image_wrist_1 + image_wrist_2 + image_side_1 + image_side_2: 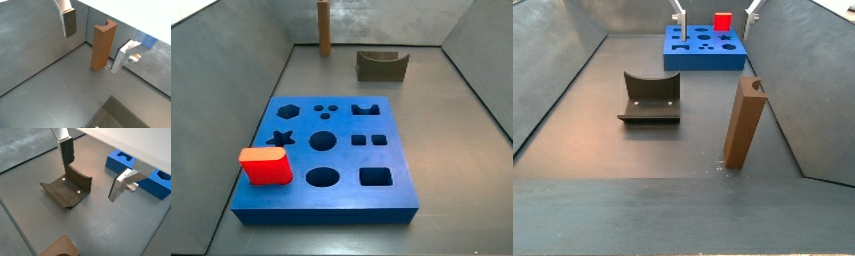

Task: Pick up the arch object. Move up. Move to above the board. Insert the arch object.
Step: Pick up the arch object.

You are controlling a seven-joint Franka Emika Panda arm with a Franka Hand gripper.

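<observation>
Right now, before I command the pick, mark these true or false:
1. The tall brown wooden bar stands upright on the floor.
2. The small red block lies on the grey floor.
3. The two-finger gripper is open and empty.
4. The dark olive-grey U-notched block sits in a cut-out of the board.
1. True. The tall brown wooden bar stands upright on the floor, and nothing holds it.
2. False. The small red block rests on top of the thick bright-blue board, at one corner.
3. True. The gripper hangs open above the floor, with no piece between its fingers.
4. False. The dark olive-grey U-notched block sits on the floor, apart from the board.
</observation>
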